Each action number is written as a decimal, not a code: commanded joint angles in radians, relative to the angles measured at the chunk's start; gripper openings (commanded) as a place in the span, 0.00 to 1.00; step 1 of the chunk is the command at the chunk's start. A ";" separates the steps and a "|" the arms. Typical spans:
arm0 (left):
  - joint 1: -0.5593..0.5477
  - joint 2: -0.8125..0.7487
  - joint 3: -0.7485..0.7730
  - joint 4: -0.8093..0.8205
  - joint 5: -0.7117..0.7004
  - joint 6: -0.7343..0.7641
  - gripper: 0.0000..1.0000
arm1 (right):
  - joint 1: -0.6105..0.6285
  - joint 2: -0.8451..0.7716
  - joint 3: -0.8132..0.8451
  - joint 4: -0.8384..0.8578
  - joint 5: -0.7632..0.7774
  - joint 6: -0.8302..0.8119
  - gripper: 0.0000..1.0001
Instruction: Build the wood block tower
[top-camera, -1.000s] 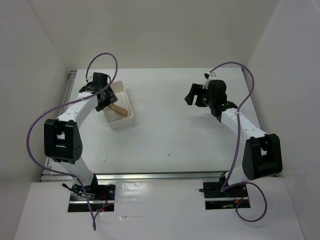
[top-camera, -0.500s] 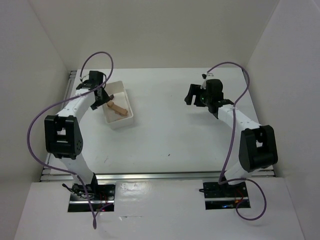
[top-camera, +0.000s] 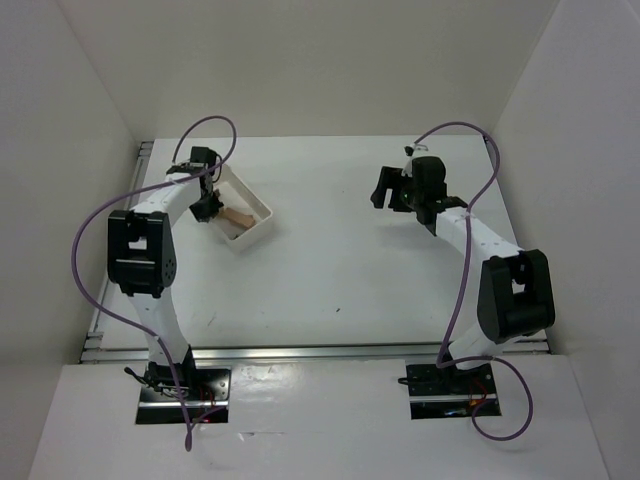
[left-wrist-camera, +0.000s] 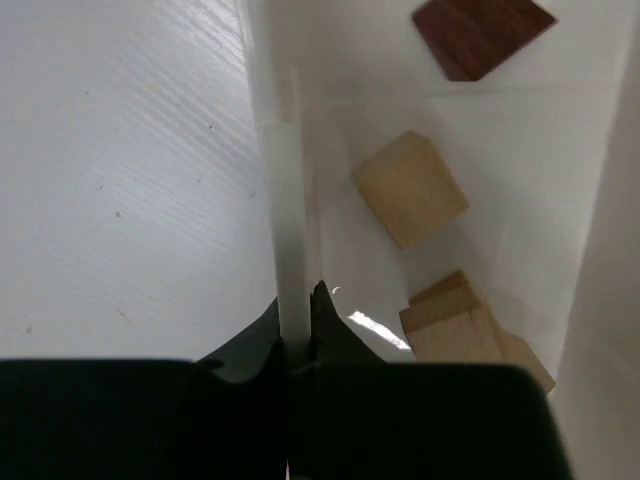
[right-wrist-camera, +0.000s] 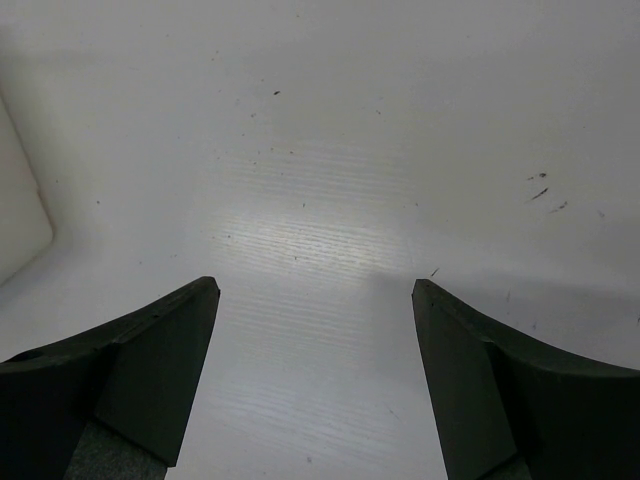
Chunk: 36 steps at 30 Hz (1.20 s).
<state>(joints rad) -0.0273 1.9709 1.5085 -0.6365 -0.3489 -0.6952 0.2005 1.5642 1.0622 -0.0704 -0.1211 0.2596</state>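
Clamping the tray (left-wrist-camera: 284, 180) is the left gripper (left-wrist-camera: 297, 332), with blocks (left-wrist-camera: 410, 190) lying inside. The right gripper (right-wrist-camera: 315, 370) is hanging apart above the desk (right-wrist-camera: 330, 150).

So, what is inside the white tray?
In the white tray lie a tan cube, a dark maroon piece and more tan blocks. The left hand, closed on its wall, covers whatever lies under it.

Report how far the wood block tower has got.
Done: nothing is stacked on the table. In hand: the left gripper is shut on the wall of the white tray, with the wood blocks, tan cubes and a maroon piece, lying loose inside. The right gripper is open and empty over bare table. Left: getting the blocks out and all the stacking.
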 joint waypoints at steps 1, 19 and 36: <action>0.007 -0.060 -0.028 0.004 -0.036 -0.023 0.00 | 0.000 0.010 0.048 0.004 0.018 -0.016 0.86; -0.071 0.006 0.392 -0.555 -0.854 0.038 0.00 | 0.000 0.030 0.039 -0.005 0.118 -0.053 0.86; -0.192 0.134 0.345 -0.373 -0.981 0.690 0.00 | 0.000 0.100 0.078 -0.062 0.139 -0.085 0.86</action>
<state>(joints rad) -0.1951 2.0804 1.8378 -1.1221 -1.2545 -0.2234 0.2005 1.6585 1.0977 -0.1173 -0.0093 0.1898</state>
